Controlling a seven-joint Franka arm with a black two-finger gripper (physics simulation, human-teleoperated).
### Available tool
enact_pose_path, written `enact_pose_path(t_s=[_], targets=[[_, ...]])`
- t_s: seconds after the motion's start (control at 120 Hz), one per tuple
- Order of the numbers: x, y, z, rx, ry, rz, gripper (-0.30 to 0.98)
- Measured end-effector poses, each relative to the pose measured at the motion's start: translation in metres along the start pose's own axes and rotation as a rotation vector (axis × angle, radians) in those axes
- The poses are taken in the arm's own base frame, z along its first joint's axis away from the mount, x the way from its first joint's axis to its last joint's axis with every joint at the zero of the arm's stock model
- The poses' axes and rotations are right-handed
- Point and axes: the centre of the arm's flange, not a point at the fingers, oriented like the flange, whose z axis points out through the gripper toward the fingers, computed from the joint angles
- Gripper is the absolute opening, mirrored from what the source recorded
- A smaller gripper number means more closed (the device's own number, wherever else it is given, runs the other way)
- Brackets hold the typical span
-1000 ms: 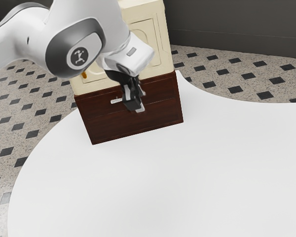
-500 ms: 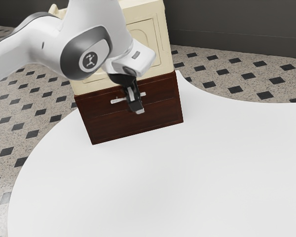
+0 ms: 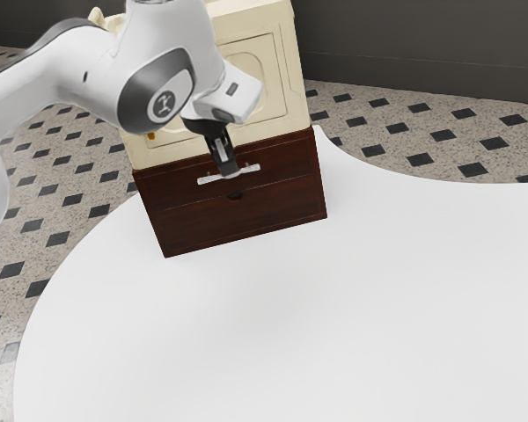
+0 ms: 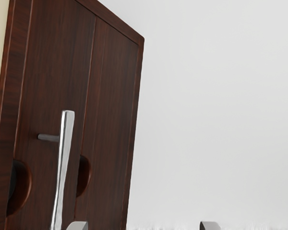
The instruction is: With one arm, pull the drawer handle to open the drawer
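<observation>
One end effector point(image 3: 231, 172) is hovering by the brown cabinet's point(image 3: 246, 221) front, its fingers point(image 4: 210, 226) standing spread apart.
Across the cabinet's upper drawer point(image 3: 286, 160), the silver handle point(image 3: 209, 179) is running close to the fingertips; that drawer is sitting flush.

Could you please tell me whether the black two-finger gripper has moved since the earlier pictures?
Yes: against the slim silver metal handle, the gripper has shifted up and toward the exterior view's left; its tips, earlier below the handle, now overlap it.
</observation>
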Motion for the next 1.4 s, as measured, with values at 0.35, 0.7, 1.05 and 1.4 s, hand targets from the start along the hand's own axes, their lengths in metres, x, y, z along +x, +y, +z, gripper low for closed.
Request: enact_pose_path(t_s=[0.35, 0.7, 1.05, 1.4], targets=[[-0.006, 0.006, 0.0, 0.015, -0.015, 0.035, 0.23], [0.015, -0.005, 0.017, -0.008, 0.023, 0.047, 0.22], [0.001, -0.029, 0.043, 0.02, -0.027, 0.031, 0.22], [0.008, -0.045, 0.075, 0.026, -0.049, 0.005, 0.22]])
